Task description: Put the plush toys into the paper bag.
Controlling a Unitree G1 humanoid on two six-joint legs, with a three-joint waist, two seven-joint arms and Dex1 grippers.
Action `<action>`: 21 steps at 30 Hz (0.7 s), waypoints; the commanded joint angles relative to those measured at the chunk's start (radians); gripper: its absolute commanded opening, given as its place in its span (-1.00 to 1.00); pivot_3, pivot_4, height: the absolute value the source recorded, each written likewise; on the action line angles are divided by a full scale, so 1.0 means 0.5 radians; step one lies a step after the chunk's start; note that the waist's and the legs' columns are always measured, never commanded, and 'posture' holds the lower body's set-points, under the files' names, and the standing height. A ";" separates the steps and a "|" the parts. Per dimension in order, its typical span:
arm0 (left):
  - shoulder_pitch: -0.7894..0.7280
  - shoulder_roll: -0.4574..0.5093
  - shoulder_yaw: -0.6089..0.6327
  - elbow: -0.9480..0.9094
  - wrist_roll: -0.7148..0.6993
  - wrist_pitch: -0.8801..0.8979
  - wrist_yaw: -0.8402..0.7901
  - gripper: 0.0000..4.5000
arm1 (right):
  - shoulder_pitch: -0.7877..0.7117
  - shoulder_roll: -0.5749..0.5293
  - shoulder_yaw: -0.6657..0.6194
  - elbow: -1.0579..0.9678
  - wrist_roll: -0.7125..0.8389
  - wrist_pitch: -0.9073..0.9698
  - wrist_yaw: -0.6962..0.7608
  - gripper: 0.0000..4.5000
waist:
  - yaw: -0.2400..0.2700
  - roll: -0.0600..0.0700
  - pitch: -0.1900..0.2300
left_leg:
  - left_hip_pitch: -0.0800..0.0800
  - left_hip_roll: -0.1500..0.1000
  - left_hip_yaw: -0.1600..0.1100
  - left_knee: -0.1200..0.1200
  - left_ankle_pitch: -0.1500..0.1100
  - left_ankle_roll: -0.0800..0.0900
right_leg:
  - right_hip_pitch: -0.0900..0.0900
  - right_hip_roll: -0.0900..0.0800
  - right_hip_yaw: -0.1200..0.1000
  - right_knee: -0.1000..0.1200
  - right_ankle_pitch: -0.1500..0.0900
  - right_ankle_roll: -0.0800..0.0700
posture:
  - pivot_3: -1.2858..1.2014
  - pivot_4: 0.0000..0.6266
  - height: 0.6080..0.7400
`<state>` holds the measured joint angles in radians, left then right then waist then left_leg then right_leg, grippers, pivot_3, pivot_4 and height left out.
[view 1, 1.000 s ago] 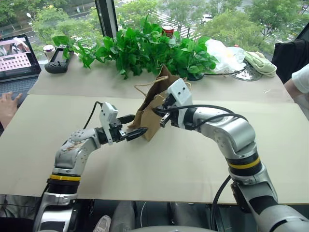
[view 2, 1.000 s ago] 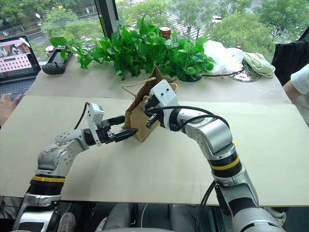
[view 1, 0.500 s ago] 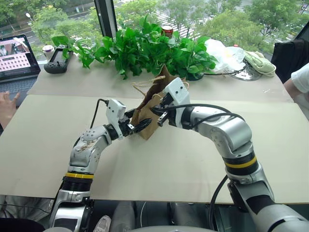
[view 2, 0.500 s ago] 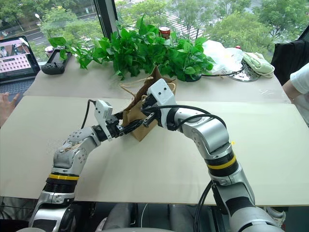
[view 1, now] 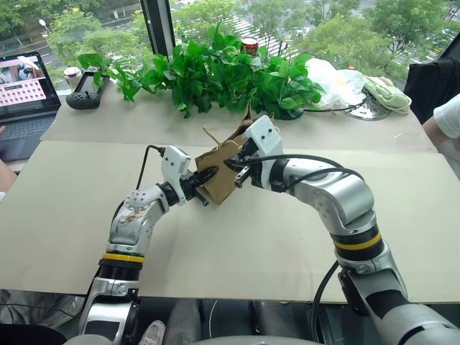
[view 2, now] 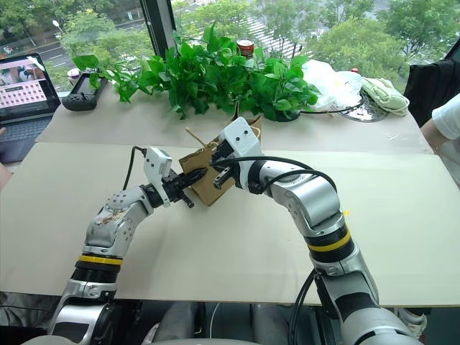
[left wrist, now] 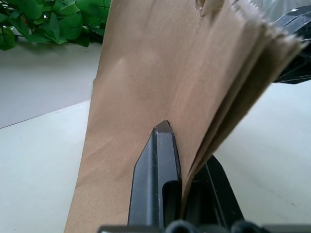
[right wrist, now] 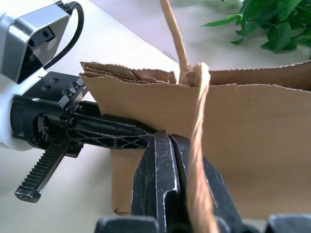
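Holding the paper bag (view 1: pixel 224 171) tilted over the counter (view 1: pixel 287 237), left gripper (view 1: pixel 203 177) jaws clamped on its side edge, right gripper (view 1: pixel 238 165) jaws shut by the rope handle.

No readable text or labels

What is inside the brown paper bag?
Its inside is hidden. The paper bag is pinched at its side edge by the left tool, so no toy can be seen in it.
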<state>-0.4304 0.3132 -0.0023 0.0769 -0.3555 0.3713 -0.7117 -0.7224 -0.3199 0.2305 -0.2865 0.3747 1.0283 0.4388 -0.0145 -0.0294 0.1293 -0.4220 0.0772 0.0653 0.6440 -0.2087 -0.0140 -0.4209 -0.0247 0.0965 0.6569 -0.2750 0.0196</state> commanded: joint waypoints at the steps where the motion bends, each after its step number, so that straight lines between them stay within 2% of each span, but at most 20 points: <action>1: -0.035 -0.011 0.013 -0.003 0.006 -0.043 0.019 -0.99 | -0.024 -0.010 0.003 -0.110 0.014 0.018 0.030 -1.00 | 0.000 0.000 0.000 | 0.000 0.000 0.000 0.000 0.000 0.000 | 0.000 0.000 0.000 0.000 0.000 0.000 | 0.03 -0.52 0.65; 4: -0.039 -0.028 0.029 0.004 -0.010 -0.043 0.026 -0.99 | 0.037 -0.090 -0.005 -0.258 0.061 0.026 0.110 -1.00 | 0.001 0.000 0.000 | 0.000 0.000 0.000 0.000 0.000 0.000 | 0.000 0.000 0.000 0.000 0.000 0.000 | 0.03 -0.52 0.65; 7: -0.062 -0.052 0.093 -0.011 -0.083 -0.017 0.026 -0.99 | 0.190 -0.272 -0.100 -0.504 0.164 -0.043 0.293 -1.00 | 0.012 0.000 0.000 | -0.001 0.000 0.000 0.000 0.000 0.000 | 0.001 0.000 -0.001 -0.001 0.000 0.000 | 0.03 -0.52 0.65; 12: -0.074 0.056 0.207 -0.066 -0.260 0.062 -0.157 -0.99 | 0.530 -0.632 -0.554 -0.685 0.444 -0.133 0.641 -1.00 | 0.007 -0.001 0.000 | -0.002 0.000 -0.001 0.000 0.000 0.000 | 0.002 -0.001 -0.001 -0.005 0.000 0.001 | 0.03 -0.52 0.65; 15: -0.094 0.156 0.256 -0.092 -0.382 0.132 -0.296 -0.99 | 0.678 -0.802 -0.726 -0.686 0.548 -0.196 0.805 -1.00 | -0.004 -0.001 0.000 | 0.000 0.000 -0.001 0.000 0.000 0.000 | 0.003 0.000 -0.001 -0.004 0.000 0.001 | 0.03 -0.52 0.65; 18: -0.131 0.398 0.239 -0.127 -0.475 0.207 -0.641 -0.99 | 0.792 -0.956 -0.906 -0.588 0.627 -0.295 0.999 -1.00 | -0.016 -0.001 0.001 | 0.004 0.000 -0.002 -0.001 0.000 0.000 | 0.004 0.002 0.001 -0.003 -0.001 0.001 | 0.03 -0.52 0.65; 21: -0.215 0.716 0.117 -0.061 -0.471 0.205 -1.167 -0.99 | 0.858 -1.087 -1.020 -0.449 0.669 -0.404 1.201 -1.00 | -0.021 -0.001 0.001 | 0.005 0.000 -0.002 -0.001 0.000 0.000 | 0.004 0.004 0.002 -0.003 -0.001 0.001 | 0.03 -0.52 0.65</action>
<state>-0.4972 0.6268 0.0738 0.0588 -0.5699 0.4837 -1.1547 -0.2927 -0.8381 -0.2304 -0.5251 0.6889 0.8791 0.9837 -0.0249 -0.0298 0.1299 -0.4191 0.0771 0.0641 0.6433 -0.2088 -0.0139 -0.4184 -0.0229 0.0976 0.6556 -0.2754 0.0199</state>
